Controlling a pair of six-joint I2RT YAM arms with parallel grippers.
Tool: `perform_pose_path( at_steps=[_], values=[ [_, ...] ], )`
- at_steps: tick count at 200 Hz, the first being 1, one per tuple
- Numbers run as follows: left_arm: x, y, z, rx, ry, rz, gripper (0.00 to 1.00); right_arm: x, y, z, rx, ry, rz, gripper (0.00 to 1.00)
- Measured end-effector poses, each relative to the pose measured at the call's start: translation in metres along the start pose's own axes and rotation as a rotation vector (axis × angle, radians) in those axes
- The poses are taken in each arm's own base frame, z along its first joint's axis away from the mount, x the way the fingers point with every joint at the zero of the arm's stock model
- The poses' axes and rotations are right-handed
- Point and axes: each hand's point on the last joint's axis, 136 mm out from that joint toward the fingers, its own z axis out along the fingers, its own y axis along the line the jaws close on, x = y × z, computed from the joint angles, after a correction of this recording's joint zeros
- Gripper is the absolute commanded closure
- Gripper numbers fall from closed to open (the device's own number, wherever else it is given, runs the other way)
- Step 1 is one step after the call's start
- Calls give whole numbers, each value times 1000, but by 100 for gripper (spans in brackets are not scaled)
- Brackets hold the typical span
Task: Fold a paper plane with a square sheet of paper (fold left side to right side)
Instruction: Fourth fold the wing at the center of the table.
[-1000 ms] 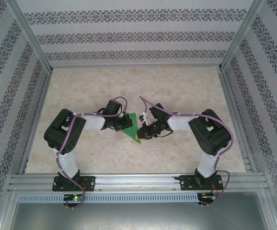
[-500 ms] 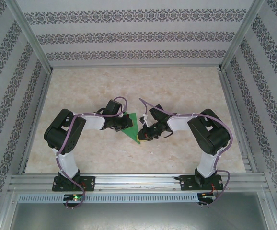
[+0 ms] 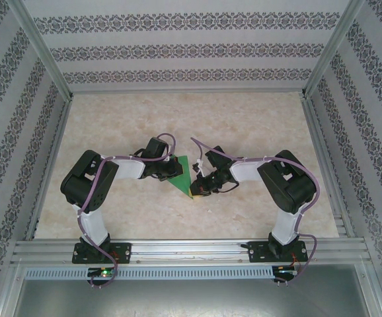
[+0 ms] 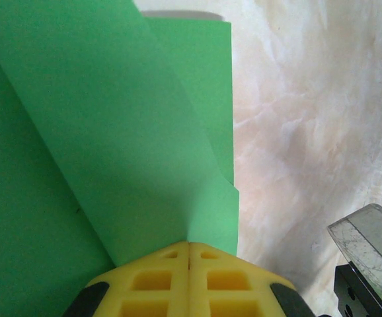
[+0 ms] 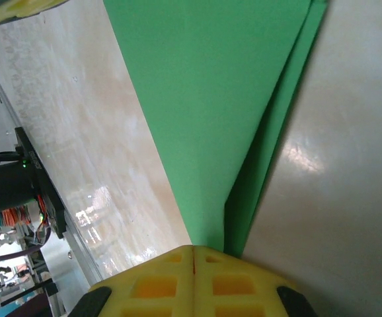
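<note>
Now the green paper sheet (image 3: 182,177) sits near the middle of the marble-patterned tabletop (image 3: 244,125), between the two arms. It is already folded down to a layered triangle whose narrow tip points toward the near edge. Whether it lies quite flat or is lifted a little off the surface cannot be told.

The left gripper (image 4: 189,247) is on the wide left part of the triangle. Its yellow pads are pressed together, and the paper comes straight out of the seam between them, so it is clamped on the sheet. Two overlapping flaps fan away from that pinch, their edges slightly stepped.

The right gripper (image 5: 193,251) has hold of the narrow end. Its pads likewise meet with the green layers pinched between them, and a second layer peeks out along the right edge.

The two holds look like a division of labour. The pinch at the tip probably fixes the nose so the stacked layers cannot slip. The grip on the left side has the part that must be carried over to the right. Held at both ends, thin paper stays taut enough to crease where intended.
</note>
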Motion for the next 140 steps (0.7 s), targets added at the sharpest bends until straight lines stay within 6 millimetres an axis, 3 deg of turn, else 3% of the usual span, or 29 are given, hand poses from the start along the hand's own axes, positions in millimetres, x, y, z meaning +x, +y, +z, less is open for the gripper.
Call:
perform_pose_path(
  at_steps=[140],
  values=[
    [0, 0, 0, 0, 0, 0, 100, 1, -5, 0, 23, -3, -5, 100]
  ],
)
